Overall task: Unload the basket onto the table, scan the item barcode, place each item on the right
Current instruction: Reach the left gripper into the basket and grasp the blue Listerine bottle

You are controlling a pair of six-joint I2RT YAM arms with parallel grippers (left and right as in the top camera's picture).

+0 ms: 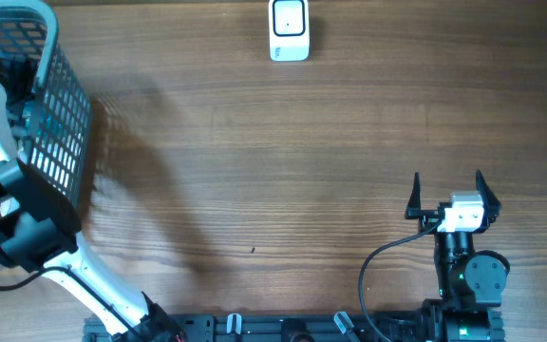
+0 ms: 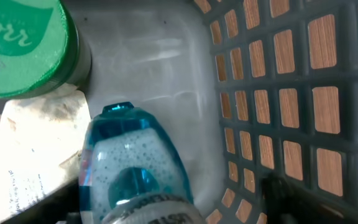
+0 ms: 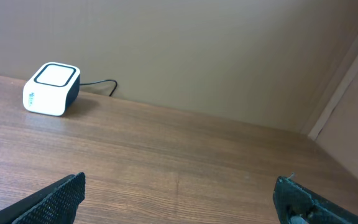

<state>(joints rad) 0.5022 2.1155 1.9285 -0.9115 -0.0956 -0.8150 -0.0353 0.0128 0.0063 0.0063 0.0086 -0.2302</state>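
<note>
My left arm [image 1: 12, 214] reaches down into the grey mesh basket [image 1: 60, 114] at the table's far left. In the left wrist view a clear blue bottle [image 2: 129, 165] of bubbly liquid lies on the basket floor between the fingers of my left gripper [image 2: 166, 202]. The right finger [image 2: 277, 190] stands apart from the bottle, so the jaws are open. No barcode shows on the bottle. The white scanner [image 1: 289, 29] [image 3: 50, 88] sits at the table's far edge. My right gripper [image 1: 447, 195] [image 3: 182, 196] hovers open and empty at the front right.
Beside the bottle in the basket are a green Knorr lid [image 2: 23, 46] and a crumpled white packet [image 2: 33, 146]. The basket's mesh wall [image 2: 291, 93] rises close on the right. A black cable [image 3: 101, 84] runs from the scanner.
</note>
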